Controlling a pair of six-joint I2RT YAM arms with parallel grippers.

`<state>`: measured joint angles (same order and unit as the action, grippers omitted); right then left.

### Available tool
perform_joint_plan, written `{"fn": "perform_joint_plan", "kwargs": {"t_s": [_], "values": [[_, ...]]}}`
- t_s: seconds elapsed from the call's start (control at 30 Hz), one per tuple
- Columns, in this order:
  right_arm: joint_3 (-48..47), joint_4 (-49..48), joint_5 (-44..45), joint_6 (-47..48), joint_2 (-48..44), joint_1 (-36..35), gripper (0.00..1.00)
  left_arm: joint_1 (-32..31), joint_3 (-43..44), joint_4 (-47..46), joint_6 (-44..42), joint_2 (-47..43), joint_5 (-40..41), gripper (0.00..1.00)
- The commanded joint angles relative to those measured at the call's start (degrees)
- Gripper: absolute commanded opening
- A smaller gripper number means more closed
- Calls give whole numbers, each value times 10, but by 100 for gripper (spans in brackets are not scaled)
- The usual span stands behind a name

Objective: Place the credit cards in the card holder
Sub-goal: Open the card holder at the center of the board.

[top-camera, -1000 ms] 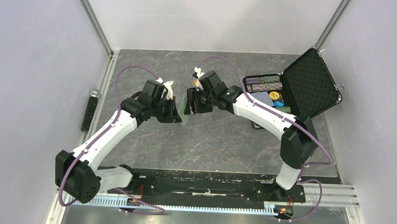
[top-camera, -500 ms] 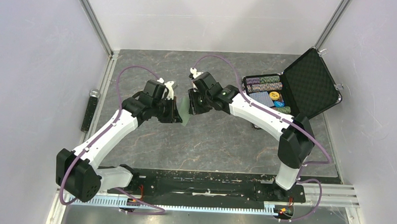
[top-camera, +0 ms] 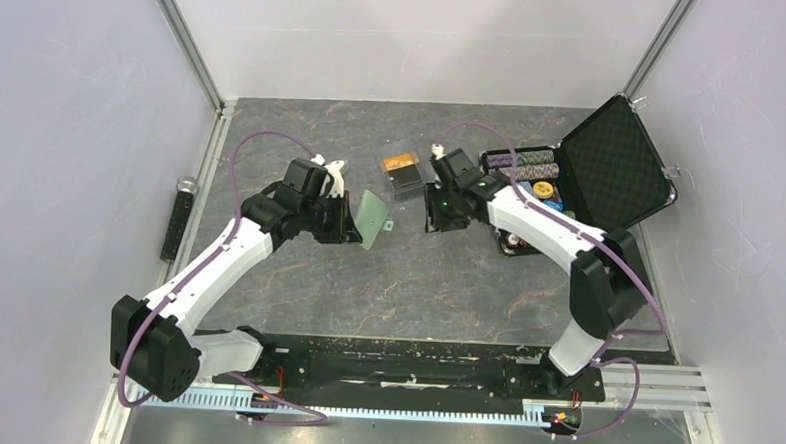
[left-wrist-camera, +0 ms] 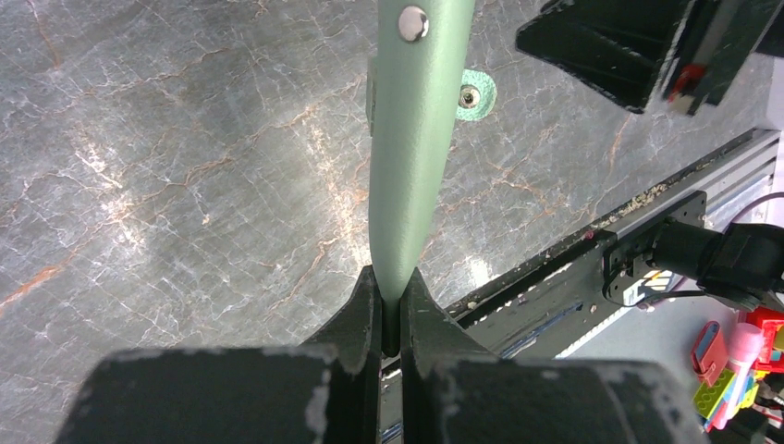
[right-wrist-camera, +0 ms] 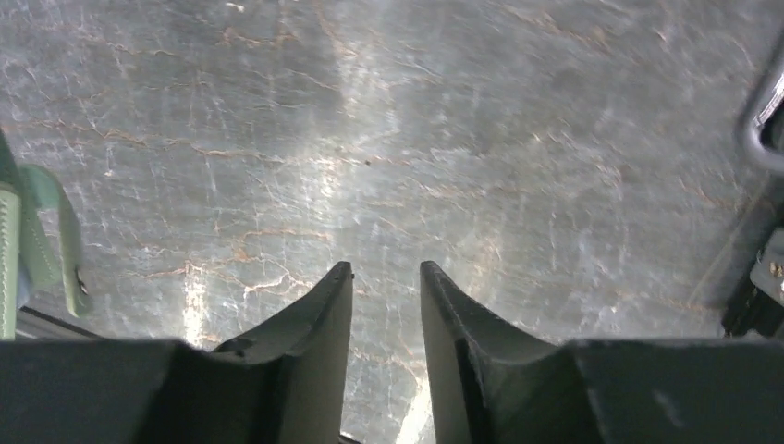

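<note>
My left gripper [top-camera: 353, 223] is shut on the lower edge of the pale green card holder [top-camera: 371, 219] and holds it on edge above the table. In the left wrist view the jaws [left-wrist-camera: 390, 277] pinch the holder [left-wrist-camera: 416, 139], and its snap tab [left-wrist-camera: 474, 95] hangs to the right. The credit cards [top-camera: 403, 171], one orange and one dark, lie flat on the table behind and between the arms. My right gripper [top-camera: 434, 213] is slightly open and empty over bare table [right-wrist-camera: 386, 268], to the right of the holder, whose edge shows at the left of the right wrist view [right-wrist-camera: 18, 250].
An open black hard case [top-camera: 612, 167] with poker chips and a blue deck stands at the right. A black bar [top-camera: 179, 221] lies beyond the table's left rail. The arm mounting rail [top-camera: 413, 368] runs along the near edge.
My right gripper has pulled back to the right, away from the card holder, uncovering the credit cards on the table. The left gripper has stayed put with the holder.
</note>
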<state>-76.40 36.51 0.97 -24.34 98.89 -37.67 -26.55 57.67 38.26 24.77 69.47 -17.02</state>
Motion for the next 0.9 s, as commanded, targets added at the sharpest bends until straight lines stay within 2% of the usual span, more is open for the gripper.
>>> {"fn": "perform_joint_plan", "kwargs": {"t_s": [0.0,0.07,0.13,0.27,0.47,0.53,0.6,0.63,0.73,0.87], "values": [[57,-75,-90,0,-93,37,50,-1,-5,-38,21,-14,-24,2],[80,-106,-122,-5,-119,42,62,-1,-7,-40,22,-11,-27,2],[94,-130,-159,-14,-129,42,68,-1,-8,-43,24,-10,-31,2],[113,-188,-227,-49,-122,39,70,-1,-11,-48,25,-6,-39,2],[72,-214,-249,-70,-67,2,70,-1,-14,-49,25,-10,-45,2],[56,-215,-243,-75,-48,-8,68,-1,-15,-49,26,-11,-45,2],[48,-214,-230,-83,-33,-11,53,-1,-17,-49,26,-14,-45,2],[43,-207,-217,-87,-26,-11,48,-1,-17,-49,27,-16,-44,2],[23,-184,-190,-81,-10,-11,42,-1,-13,-43,25,-19,-43,2],[6,-174,-182,-72,5,-11,40,-1,-12,-40,23,-21,-43,2]]}}
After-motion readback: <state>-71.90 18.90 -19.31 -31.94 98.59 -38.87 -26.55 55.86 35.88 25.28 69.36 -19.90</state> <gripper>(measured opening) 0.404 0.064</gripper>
